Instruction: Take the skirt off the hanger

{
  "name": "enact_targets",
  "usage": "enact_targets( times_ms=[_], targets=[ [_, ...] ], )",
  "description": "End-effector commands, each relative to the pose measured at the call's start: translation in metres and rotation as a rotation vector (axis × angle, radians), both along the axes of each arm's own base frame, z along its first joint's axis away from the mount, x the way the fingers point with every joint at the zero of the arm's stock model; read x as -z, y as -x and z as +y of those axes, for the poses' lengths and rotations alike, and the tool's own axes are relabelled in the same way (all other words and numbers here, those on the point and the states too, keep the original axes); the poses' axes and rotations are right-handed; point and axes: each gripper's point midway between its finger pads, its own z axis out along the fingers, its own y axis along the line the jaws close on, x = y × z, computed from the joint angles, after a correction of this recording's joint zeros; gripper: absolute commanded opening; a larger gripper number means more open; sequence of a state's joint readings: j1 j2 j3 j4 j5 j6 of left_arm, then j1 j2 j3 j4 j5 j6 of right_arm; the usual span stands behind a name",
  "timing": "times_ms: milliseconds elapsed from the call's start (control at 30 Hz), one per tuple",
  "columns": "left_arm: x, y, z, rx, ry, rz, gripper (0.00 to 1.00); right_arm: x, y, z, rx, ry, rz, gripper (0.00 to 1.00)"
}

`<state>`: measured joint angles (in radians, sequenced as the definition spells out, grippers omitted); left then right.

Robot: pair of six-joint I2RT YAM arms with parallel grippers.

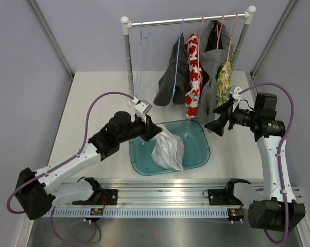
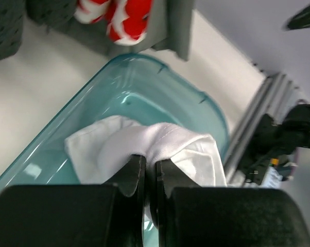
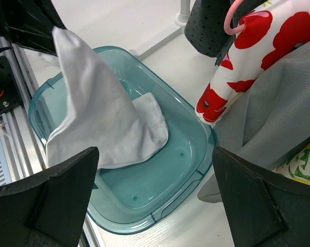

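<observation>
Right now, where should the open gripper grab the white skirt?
Probably the lower fold of the skirt where it lies in the bin, coming down from above on the right. The left gripper pinches the top, so the cloth hangs slanted and bunches at the bottom, on the side nearest the open right gripper.

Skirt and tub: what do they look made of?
Skirt: soft cloth, matte white, probably a thin cotton-like fabric. It hangs limp in folds from the left gripper and shows a stitched seam.
Tub: translucent teal plastic, smooth and glossy. The table shows through its walls, and the rim catches highlights.
</observation>
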<state>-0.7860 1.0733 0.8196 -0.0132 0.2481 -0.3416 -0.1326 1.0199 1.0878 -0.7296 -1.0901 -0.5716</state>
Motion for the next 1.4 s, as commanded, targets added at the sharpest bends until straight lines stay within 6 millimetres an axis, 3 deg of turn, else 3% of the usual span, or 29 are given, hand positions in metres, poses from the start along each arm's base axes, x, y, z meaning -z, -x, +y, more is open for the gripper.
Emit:
enact_targets(
  times_ms=[0, 67, 100, 200, 233, 267, 400, 433, 467, 500, 600, 633, 700, 767, 833, 867, 900, 933, 967, 1067, 1133, 1300, 1367],
  targets=[
    [0.019, -0.027, 0.007, -0.092, -0.066, -0.092, 0.01, -0.007, -0.001, -0.003, 0.006, 0.011, -0.048, 1.00],
    [0.034, -0.018, 0.001, -0.036, -0.079, -0.058, 0.08, -0.008, 0.000, -0.003, 0.006, 0.018, -0.055, 0.99],
    [0.046, -0.010, -0.001, 0.007, -0.090, -0.025, 0.22, -0.011, 0.000, -0.003, 0.006, 0.021, -0.060, 0.99],
    [0.060, -0.001, 0.000, 0.043, -0.111, 0.007, 0.49, -0.027, 0.006, -0.001, -0.012, 0.022, -0.064, 1.00],
    [0.061, 0.005, 0.004, 0.050, -0.111, 0.007, 0.81, -0.031, 0.007, -0.001, -0.020, 0.022, -0.062, 1.00],
    [0.058, 0.006, 0.007, 0.046, -0.107, -0.001, 0.97, -0.034, 0.013, 0.001, -0.028, 0.018, -0.038, 0.99],
    [0.022, 0.014, 0.022, 0.024, -0.061, -0.105, 0.99, -0.067, 0.013, 0.003, -0.041, -0.001, -0.029, 1.00],
    [0.023, 0.017, 0.029, 0.016, -0.083, -0.100, 0.99, -0.073, 0.014, 0.007, -0.040, -0.025, 0.005, 1.00],
    [0.003, 0.019, 0.037, -0.005, -0.054, -0.146, 0.99, -0.077, 0.013, 0.010, -0.045, -0.033, 0.018, 1.00],
    [-0.004, 0.020, 0.041, -0.016, -0.050, -0.166, 0.99, -0.086, 0.008, 0.013, -0.045, -0.032, 0.018, 1.00],
    [-0.030, 0.024, 0.065, -0.095, -0.030, -0.234, 0.99, -0.090, -0.011, 0.040, -0.010, 0.048, 0.065, 1.00],
    [-0.029, 0.025, 0.073, -0.123, -0.042, -0.232, 0.99, -0.088, -0.012, 0.057, -0.001, 0.083, 0.089, 0.99],
    [-0.044, 0.028, 0.092, -0.185, -0.024, -0.280, 0.99, -0.099, -0.030, 0.075, -0.007, 0.076, 0.110, 0.99],
    [-0.043, 0.033, 0.104, -0.206, -0.039, -0.292, 0.99, -0.108, -0.038, 0.098, -0.013, 0.073, 0.110, 1.00],
    [-0.047, 0.035, 0.123, -0.269, -0.053, -0.316, 0.99, -0.116, -0.072, 0.104, 0.142, 0.089, 0.091, 1.00],
    [-0.047, 0.036, 0.128, -0.283, -0.056, -0.317, 0.99, -0.134, -0.081, 0.119, 0.165, 0.057, 0.031, 0.99],
    [-0.046, 0.037, 0.137, -0.313, -0.061, -0.319, 0.99, -0.133, -0.096, 0.125, 0.247, 0.018, 0.066, 1.00],
    [-0.046, 0.038, 0.141, -0.328, -0.062, -0.317, 0.99, -0.136, -0.119, 0.117, 0.401, 0.014, 0.030, 0.99],
    [-0.045, 0.039, 0.142, -0.336, -0.055, -0.311, 0.99, -0.144, -0.134, 0.127, 0.455, -0.049, 0.014, 0.99],
    [-0.043, 0.042, 0.150, -0.362, -0.040, -0.304, 0.99, -0.155, -0.165, 0.123, 0.646, -0.138, -0.006, 0.99],
    [-0.043, 0.044, 0.154, -0.376, -0.034, -0.297, 0.99, -0.145, -0.186, 0.114, 0.778, -0.144, 0.001, 0.99],
    [-0.043, 0.049, 0.163, -0.402, 0.002, -0.292, 0.99, -0.130, -0.212, 0.110, 0.877, -0.128, -0.019, 0.95],
    [-0.043, 0.051, 0.165, -0.407, 0.017, -0.298, 0.99, -0.131, -0.215, 0.116, 0.850, -0.143, -0.034, 0.80]
  ],
)
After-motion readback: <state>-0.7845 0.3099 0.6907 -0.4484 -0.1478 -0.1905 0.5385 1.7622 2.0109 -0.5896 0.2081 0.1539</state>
